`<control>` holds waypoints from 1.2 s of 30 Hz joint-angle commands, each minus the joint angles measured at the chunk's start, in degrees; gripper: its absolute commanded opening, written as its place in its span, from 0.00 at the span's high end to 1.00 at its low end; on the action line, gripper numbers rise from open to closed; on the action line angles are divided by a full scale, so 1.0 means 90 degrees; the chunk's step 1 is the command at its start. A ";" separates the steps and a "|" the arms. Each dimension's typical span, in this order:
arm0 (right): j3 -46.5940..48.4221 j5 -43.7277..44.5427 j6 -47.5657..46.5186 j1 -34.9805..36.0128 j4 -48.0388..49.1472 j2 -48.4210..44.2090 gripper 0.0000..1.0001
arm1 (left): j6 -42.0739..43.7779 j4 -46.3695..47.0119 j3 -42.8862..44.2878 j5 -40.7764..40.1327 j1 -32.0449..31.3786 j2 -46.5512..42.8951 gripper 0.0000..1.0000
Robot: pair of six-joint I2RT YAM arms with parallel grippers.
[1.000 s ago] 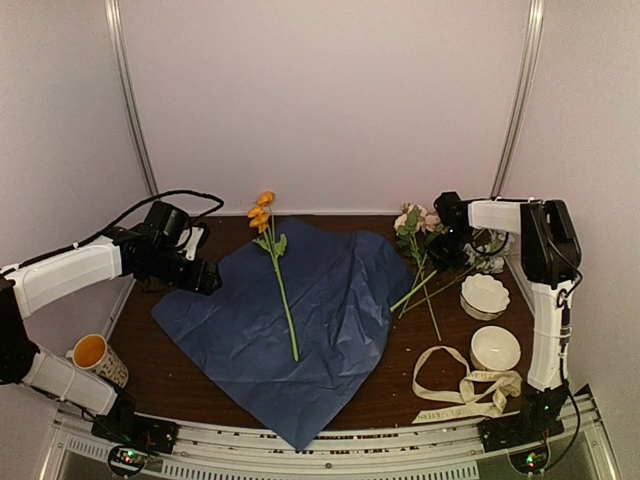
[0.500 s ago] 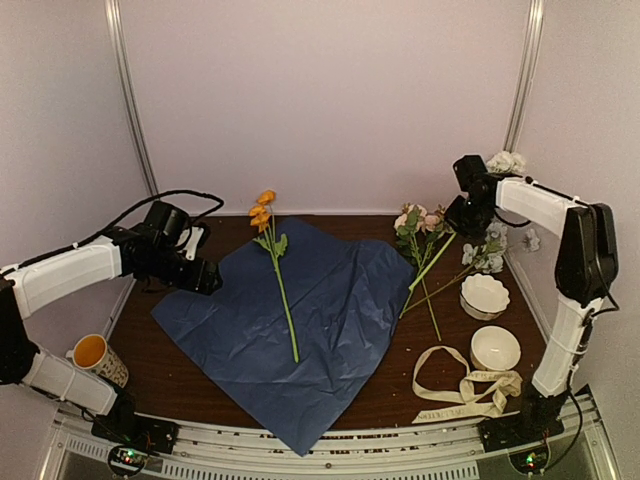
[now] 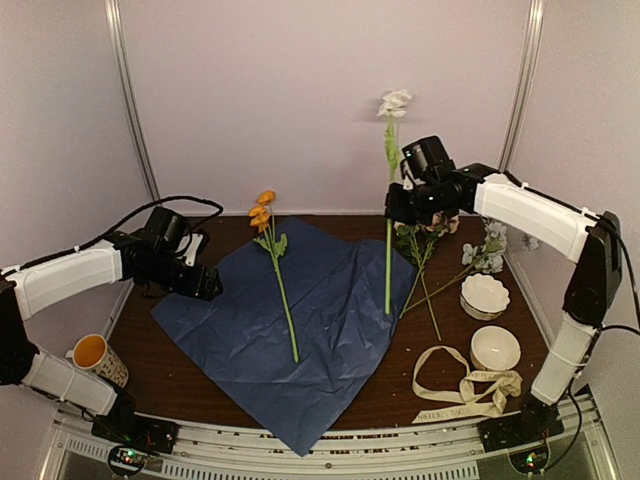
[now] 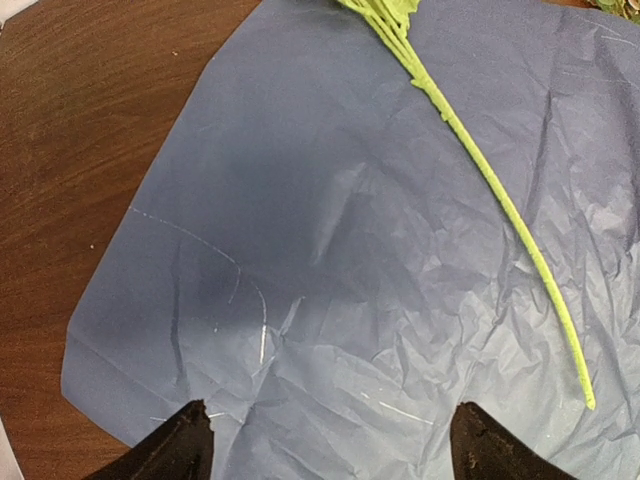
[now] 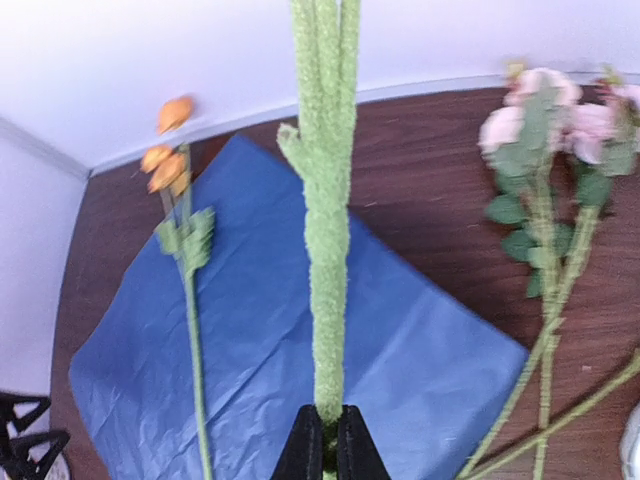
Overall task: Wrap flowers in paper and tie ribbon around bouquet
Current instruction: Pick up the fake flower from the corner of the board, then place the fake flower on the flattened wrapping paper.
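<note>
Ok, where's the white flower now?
Top view, right of centre: the white flower hangs upright in the right end effector, above the right edge of the paper, beside the pink flowers.

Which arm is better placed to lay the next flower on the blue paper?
Right. The right fingers are shut on the white flower, held upright by the right edge of the paper. The left fingers hang open and empty over its left corner.

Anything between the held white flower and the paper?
Nothing visible. The right gripper holds the white flower upright near the paper's right edge. The orange flower lies further left, and the left gripper is beyond it.
</note>
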 commanded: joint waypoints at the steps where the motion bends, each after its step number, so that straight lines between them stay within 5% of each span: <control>1: 0.0683 -0.1284 -0.0180 0.0851 0.0086 0.0856 1.00 | -0.0110 0.0164 0.0064 0.0000 -0.0058 0.0020 0.15; 14: 0.3399 -0.2425 0.0271 0.1974 -0.0418 0.3542 1.00 | -0.0176 0.0238 -0.0191 -0.0007 -0.0087 0.0185 0.15; 17: 0.3767 -0.2247 0.0287 0.1920 -0.0888 0.3816 0.55 | -0.0138 0.0220 -0.0162 -0.0006 -0.0097 0.0242 0.15; 20: 0.3788 -0.1661 -0.0243 0.1813 -0.1386 0.3500 0.44 | -0.0091 0.0205 -0.0143 -0.0017 -0.0090 0.0241 0.15; 23: 0.3404 -0.0954 -0.0621 0.1516 -0.1737 0.2848 0.43 | 0.0009 0.0103 -0.0046 -0.0108 -0.0100 0.0295 0.15; 28: 0.1154 -0.0154 -0.0233 0.0450 -0.1439 0.1509 0.47 | 0.0037 0.0051 0.0054 -0.0146 -0.0103 0.0331 0.15; 36: -0.0644 -0.0863 0.1317 -0.1609 0.0101 0.1197 0.51 | -0.0018 0.0066 -0.0037 -0.0080 -0.0122 0.0227 0.16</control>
